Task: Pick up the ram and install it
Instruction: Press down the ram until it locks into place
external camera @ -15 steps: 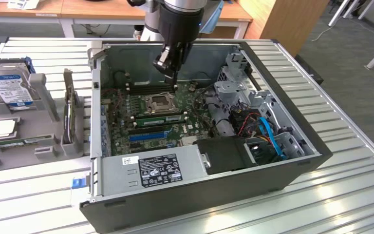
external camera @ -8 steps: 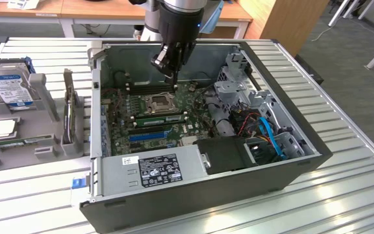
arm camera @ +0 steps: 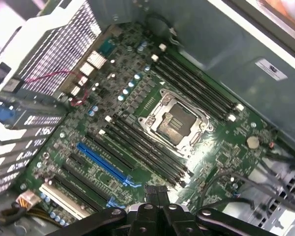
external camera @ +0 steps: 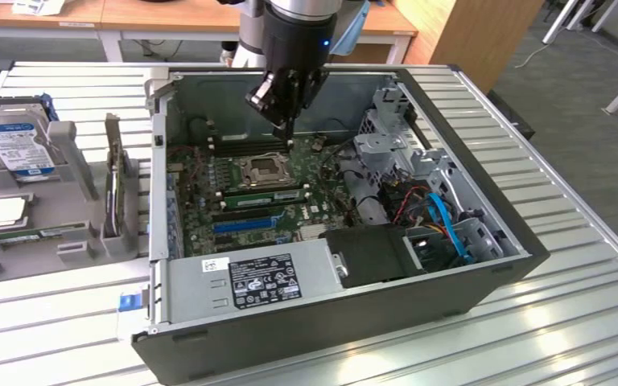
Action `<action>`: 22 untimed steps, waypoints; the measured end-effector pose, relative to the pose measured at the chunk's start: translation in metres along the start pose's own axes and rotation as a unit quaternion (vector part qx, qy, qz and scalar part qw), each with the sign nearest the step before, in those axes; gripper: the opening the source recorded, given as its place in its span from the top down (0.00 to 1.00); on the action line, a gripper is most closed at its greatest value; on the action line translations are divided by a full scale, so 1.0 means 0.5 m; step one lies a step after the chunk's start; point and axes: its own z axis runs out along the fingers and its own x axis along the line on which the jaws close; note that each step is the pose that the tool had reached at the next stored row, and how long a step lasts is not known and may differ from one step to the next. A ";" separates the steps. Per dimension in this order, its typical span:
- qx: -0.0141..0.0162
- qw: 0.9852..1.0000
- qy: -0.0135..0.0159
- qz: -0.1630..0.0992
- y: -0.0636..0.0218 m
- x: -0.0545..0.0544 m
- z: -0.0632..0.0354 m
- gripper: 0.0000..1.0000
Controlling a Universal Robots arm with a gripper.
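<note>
While positioned over the open computer case, the gripper is seen with its jaws fully closed and nothing held between them. Its fingertips hang above the motherboard, near the memory slots beside the processor socket. A green stick is seated in a slot on the near side of the socket; it is judged to be the ram, though this cannot be confirmed. A hard drive stands in the grey holder at the exterior view's left. Installation is judged largely complete
</note>
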 end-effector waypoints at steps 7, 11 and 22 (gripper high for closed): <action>0.001 0.999 -0.002 0.051 0.000 0.000 0.001 0.90; 0.001 0.997 -0.002 0.080 0.000 0.000 0.001 0.90; 0.002 0.988 -0.005 0.157 0.000 0.000 0.002 0.90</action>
